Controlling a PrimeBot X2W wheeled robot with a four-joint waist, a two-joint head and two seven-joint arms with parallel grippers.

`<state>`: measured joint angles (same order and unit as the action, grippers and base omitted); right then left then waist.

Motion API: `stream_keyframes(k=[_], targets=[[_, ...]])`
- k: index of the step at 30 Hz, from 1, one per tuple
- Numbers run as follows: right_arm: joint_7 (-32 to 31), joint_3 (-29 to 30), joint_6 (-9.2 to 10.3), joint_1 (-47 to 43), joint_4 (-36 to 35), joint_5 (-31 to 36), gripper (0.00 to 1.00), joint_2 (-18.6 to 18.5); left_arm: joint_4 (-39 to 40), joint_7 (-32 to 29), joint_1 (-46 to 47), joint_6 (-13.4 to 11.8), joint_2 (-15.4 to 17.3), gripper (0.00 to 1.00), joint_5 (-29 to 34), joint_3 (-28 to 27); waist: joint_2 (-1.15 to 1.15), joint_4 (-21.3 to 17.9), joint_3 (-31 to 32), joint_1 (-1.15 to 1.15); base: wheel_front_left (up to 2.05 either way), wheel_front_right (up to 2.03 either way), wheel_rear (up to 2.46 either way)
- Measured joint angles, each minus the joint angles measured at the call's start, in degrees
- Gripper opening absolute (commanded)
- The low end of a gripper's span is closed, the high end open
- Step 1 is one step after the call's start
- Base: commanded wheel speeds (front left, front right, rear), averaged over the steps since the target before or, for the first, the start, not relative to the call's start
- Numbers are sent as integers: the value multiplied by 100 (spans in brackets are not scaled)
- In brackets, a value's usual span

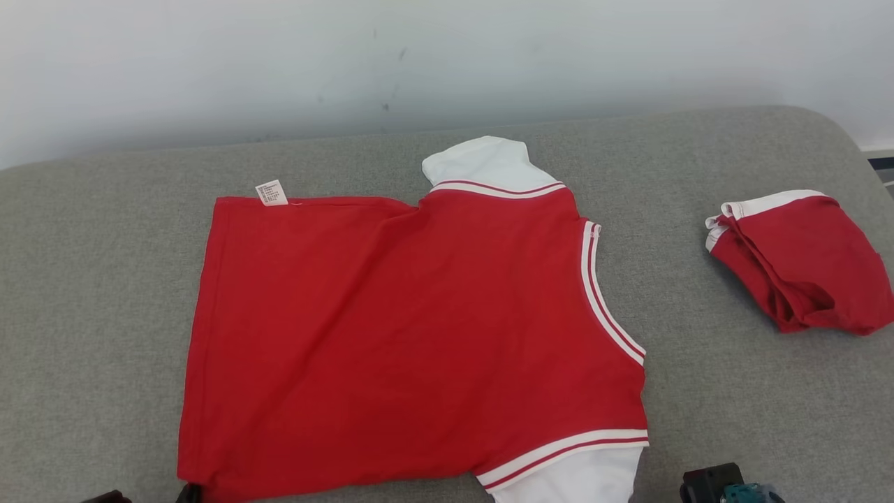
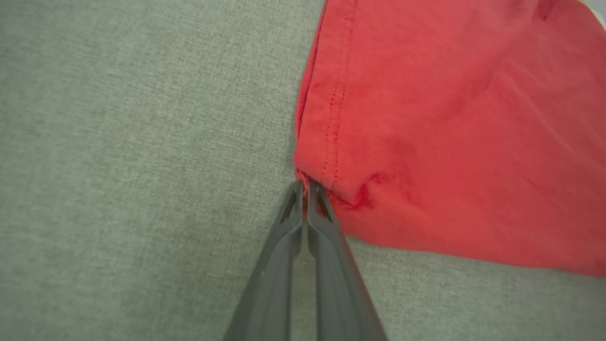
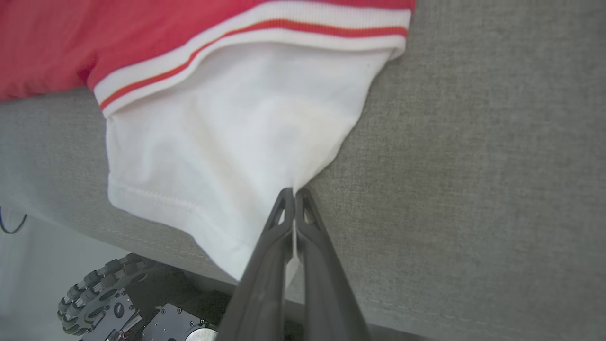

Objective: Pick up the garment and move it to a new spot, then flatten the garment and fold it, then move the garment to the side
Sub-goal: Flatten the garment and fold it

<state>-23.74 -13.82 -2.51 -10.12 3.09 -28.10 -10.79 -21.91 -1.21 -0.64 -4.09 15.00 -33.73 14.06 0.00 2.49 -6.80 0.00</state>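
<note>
From where I stand, the red garment (image 1: pixel 412 335) lies spread flat on the grey fabric-covered tabletop (image 1: pixel 105 279). Its long axis runs across the robot's front, with the hem to the robot's left and the striped neckline to its right. One white sleeve (image 1: pixel 485 164) points to the far side. The other, the near sleeve (image 3: pixel 227 142), hangs a little over the near edge.

Both arms are on that near edge. The left gripper (image 2: pixel 305 185) is pinched tight on the near hem corner (image 2: pixel 322 170), with red cloth bunched at its tips. The right gripper (image 3: pixel 294 193) is closed narrow on the rim of the near sleeve, and a sliver of white cloth shows between its fingers, so I take it to have a hold (a thin one, by the look of it).

What matters for the next move is that the whole body of the garment lies forward of both grippers, away from the robot. Each arm already has its own end. I would judge the fold goes across the short way, with the near edge lifted and carried over toward the far edge, where the small label (image 1: pixel 272 193) sits. The two ends should rise together, or the cloth will skew.

A second red piece, already folded (image 1: pixel 803 265), sits well apart on the robot's right.
</note>
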Motion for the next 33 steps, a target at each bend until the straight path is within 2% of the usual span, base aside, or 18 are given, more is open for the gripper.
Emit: stream_keyframes(k=[14,20,33], targets=[[13,316,-36,-171,-1048,-269,0,-197,676,270,93,7,31,0,-49,-229,0,-27,-24,0,0,0,0],[51,372,-104,209,-1501,-266,0,-308,916,336,376,9,112,0,-52,-336,0,-31,-53,0,0,0,0],[-216,602,-202,1405,-1305,-568,0,-487,745,215,951,11,151,0,52,-177,0,-27,-176,0,0,0,0]])
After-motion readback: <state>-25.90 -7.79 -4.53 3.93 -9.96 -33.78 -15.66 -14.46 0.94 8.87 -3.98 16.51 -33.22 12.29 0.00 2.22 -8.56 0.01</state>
